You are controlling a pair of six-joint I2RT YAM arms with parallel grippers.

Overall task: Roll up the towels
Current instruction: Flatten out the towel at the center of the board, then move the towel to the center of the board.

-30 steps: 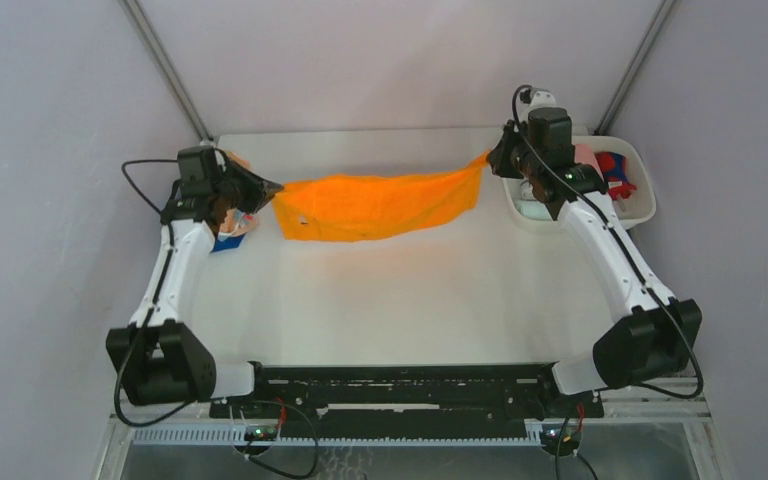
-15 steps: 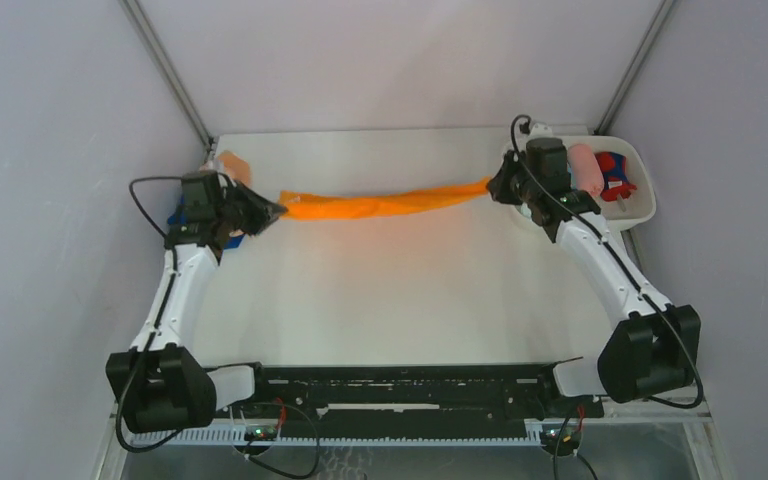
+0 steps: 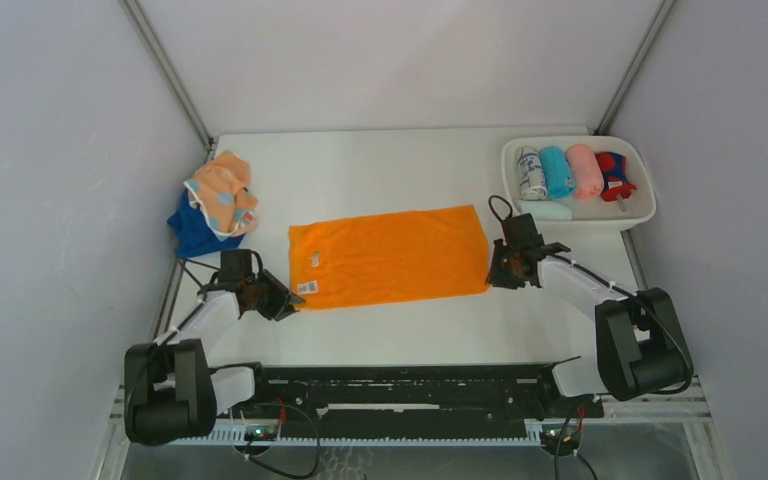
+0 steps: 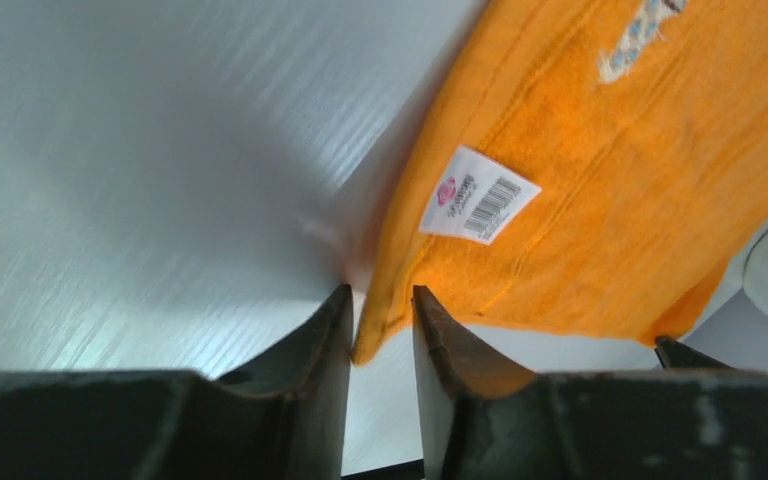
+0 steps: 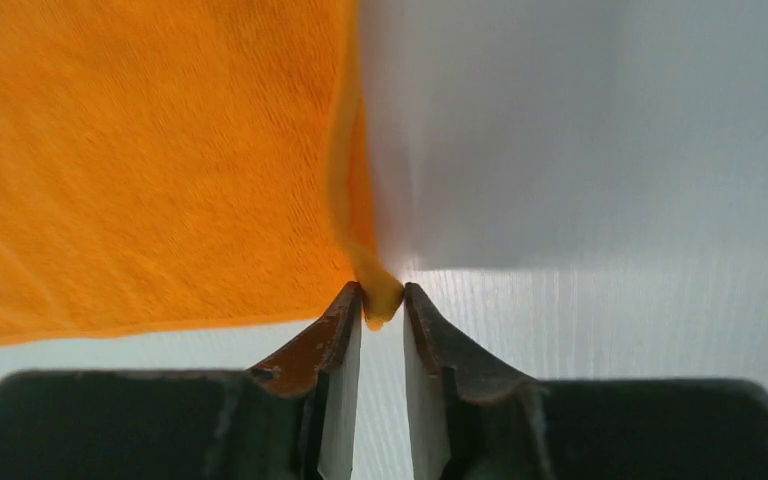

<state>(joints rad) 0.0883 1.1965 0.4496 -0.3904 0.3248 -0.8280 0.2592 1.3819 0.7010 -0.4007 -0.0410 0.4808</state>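
An orange towel (image 3: pixel 390 255) lies spread flat on the white table, its white label (image 3: pixel 308 288) near the front left corner. My left gripper (image 3: pixel 288 303) sits low at that corner. In the left wrist view its jaws (image 4: pixel 380 305) stand slightly open, and the towel (image 4: pixel 610 180) corner lies loose between them against one finger. My right gripper (image 3: pixel 497 272) is at the front right corner. In the right wrist view its tips (image 5: pixel 382 295) still pinch the corner of the towel (image 5: pixel 140 160).
A peach spotted towel (image 3: pixel 222 190) lies heaped on a dark blue one (image 3: pixel 192 235) at the back left. The white tray (image 3: pixel 642 215) at the back right holds rolled towels, among them turquoise (image 3: pixel 558 172) and pink (image 3: pixel 585 170).
The orange towel hung stretched between both grippers over the back of the table; both arms came down and toward the front, and it now lies flat. Both jaws have loosened, the left more.
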